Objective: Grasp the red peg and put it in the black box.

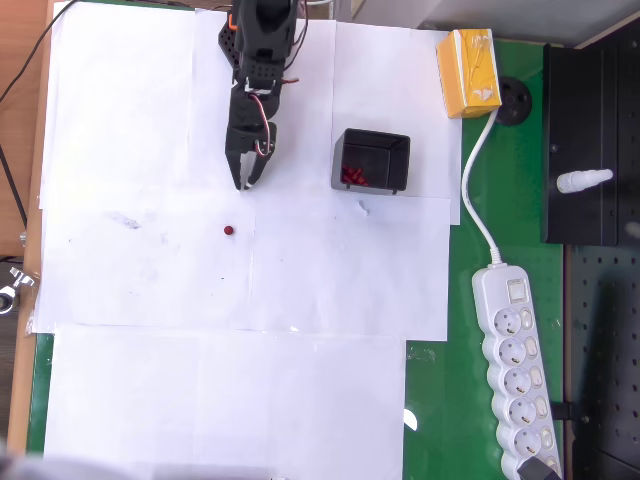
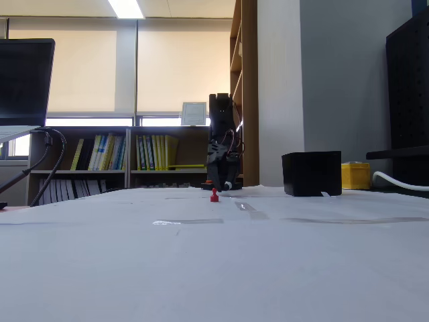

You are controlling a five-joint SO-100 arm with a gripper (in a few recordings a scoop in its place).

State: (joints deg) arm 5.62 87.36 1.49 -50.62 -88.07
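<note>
white paper sheets (image 1: 300,290) cover most of the counter, with green matting (image 1: 455,330) exposed along the right side in the overhead view. one red peg (image 1: 229,231) stands loose on the paper, upright on its base as the fixed view shows it (image 2: 214,195), and nothing touches it. the black arm reaches down from the top edge, its hand (image 1: 245,180) poised near the peg but clearly apart from it. the fingers look nearly together with nothing between them, though from these angles i cannot tell the gap for certain. the black box (image 1: 371,160) sits to the right of the hand, well apart from the peg, and already holds several red pegs (image 1: 353,177) in its lower left corner. a yellow carton (image 1: 469,73) and a white power strip (image 1: 516,370) lie off to the right. judgement: earlier pegs appear delivered; for this peg the grasp is not yet made, so approach, grip, carry and release all remain.
</note>
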